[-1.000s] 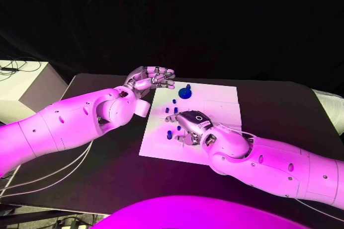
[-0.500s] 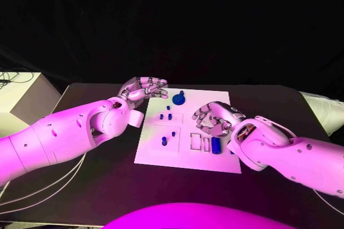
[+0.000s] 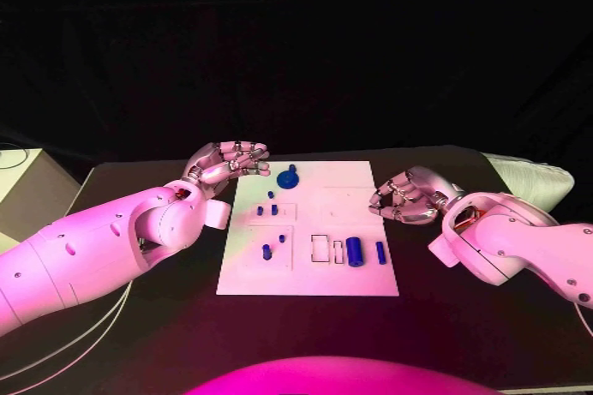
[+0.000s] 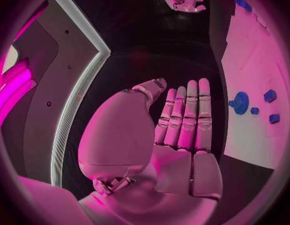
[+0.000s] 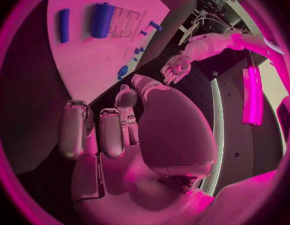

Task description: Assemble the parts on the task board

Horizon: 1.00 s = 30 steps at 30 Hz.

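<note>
black table against a dark backdrop, white cabinet at its left edge

Task board seen as matt smooth plate, parts as glossy plastic, bench as matt dark surface

White task board flat mid-table, small blue parts scattered on it, round one at far edge

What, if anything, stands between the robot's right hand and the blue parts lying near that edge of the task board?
Nothing visible does. The right hand hovers just off the task board, holding nothing. Between it and the thin blue bar and the thick blue cylinder lie only bare board and black table.
</note>
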Available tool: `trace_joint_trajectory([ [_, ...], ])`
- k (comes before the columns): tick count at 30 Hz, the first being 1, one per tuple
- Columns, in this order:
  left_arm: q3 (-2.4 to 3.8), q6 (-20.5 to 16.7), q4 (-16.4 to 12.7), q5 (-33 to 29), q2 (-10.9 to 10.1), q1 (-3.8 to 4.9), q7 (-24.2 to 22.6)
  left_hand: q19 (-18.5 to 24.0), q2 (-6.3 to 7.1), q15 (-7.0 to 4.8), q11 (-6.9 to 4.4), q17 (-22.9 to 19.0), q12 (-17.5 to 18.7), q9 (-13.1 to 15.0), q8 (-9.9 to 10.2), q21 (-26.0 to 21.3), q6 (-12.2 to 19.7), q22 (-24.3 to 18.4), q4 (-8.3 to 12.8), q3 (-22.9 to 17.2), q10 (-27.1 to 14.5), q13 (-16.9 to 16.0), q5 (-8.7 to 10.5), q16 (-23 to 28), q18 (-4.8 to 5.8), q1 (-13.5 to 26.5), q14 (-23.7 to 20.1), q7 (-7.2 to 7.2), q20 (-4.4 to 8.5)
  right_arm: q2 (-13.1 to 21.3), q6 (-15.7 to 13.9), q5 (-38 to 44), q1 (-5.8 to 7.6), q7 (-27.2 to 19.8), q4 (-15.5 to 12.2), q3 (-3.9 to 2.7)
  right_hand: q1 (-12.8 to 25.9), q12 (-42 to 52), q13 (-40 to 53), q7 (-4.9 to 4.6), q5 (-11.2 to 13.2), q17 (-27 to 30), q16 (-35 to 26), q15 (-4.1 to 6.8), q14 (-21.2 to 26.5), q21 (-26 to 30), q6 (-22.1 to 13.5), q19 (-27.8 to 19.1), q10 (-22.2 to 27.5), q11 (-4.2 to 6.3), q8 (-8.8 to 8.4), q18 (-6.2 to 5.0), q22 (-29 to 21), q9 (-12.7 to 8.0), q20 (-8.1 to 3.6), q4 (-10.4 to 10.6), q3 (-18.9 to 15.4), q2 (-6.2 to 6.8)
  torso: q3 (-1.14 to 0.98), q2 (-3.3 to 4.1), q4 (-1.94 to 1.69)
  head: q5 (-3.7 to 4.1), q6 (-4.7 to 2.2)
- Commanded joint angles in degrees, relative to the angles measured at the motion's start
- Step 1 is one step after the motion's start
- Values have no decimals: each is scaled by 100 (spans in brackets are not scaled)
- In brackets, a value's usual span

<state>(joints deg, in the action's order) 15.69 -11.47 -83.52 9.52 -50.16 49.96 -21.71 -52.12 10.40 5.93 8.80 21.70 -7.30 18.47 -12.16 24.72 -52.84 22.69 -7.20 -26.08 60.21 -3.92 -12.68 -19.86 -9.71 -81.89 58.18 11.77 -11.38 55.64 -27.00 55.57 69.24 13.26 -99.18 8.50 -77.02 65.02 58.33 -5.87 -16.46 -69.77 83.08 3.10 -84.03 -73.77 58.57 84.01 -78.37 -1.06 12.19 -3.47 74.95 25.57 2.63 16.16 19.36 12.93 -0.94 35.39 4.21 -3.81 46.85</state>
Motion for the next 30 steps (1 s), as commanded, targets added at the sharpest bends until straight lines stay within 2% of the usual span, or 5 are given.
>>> trace_joint_trajectory([
  [1, 5, 48, -12, -23, 12, -3, -113, -42, -15, -1, 1, 10, -22, -7, 7, 6, -31, 6, 1, 43, 27, -4, -4, -10, -66, -49, 39, -19, -12, 101, 586, -291, 2, 580, -60, 18, 172, 1273, 1587, 1, -33, -655, 255, -6, -355, -92, 12, 314, -455, 1, 7, 72, 989, 95, 8, 19, -156, -49, 0, -11, 18, 52, 32],
  [5, 4, 59, -20, 0, 9, -4, -105, -42, -15, -1, 1, 10, -22, -7, 7, 6, -31, 6, 1, 43, 27, -4, -4, -10, -66, -49, 39, -19, -12, 136, 865, -163, -4, 728, -73, 55, 646, 2111, 2669, 33, -31, -1547, 558, -2, -505, -232, 74, 344, -885, 7, 90, 96, 1058, 289, 13, 33, -405, -178, 8, -14, 12, 99, 50],
  [9, 4, 82, -43, 40, 4, -4, -93, -46, -14, 0, 2, 14, -19, -8, 8, 8, -33, 7, -4, 48, 21, -2, -3, -8, -65, -43, 42, -20, -11, 61, 1038, 12, -68, 795, -33, 103, 793, 2455, 3112, 49, 80, -1977, 680, -6, -587, -504, 87, 395, -1129, 20, 153, 144, 1161, 441, 11, 36, -597, -186, 16, -12, 10, 126, 64],
  [19, 4, 110, -98, 86, -15, -4, -67, -48, -12, 1, 3, 18, -17, -10, 9, 7, -34, 8, -7, 51, 14, 1, -2, -4, -63, -38, 41, -22, -10, -381, 927, 606, -305, 907, 208, 159, 835, 2498, 3167, 35, 107, -2023, 692, -25, -597, -849, 1, 458, -1163, 0, 155, 205, 1282, 572, 23, 36, -808, -249, 12, -3, -1, 145, 86],
  [30, 3, 122, -128, 100, -41, -4, -45, -47, -11, 2, 3, 20, -15, -11, 10, 5, -35, 7, -10, 54, 9, 2, -2, 0, -61, -35, 39, -23, -10, -589, 830, 1128, -361, 1006, 434, 172, 815, 2498, 3167, 51, 106, -2023, 692, -25, -597, -1021, 59, 489, -1163, 8, 206, 236, 1337, 648, 28, 45, -864, -298, 15, 1, 11, 153, 131],
])
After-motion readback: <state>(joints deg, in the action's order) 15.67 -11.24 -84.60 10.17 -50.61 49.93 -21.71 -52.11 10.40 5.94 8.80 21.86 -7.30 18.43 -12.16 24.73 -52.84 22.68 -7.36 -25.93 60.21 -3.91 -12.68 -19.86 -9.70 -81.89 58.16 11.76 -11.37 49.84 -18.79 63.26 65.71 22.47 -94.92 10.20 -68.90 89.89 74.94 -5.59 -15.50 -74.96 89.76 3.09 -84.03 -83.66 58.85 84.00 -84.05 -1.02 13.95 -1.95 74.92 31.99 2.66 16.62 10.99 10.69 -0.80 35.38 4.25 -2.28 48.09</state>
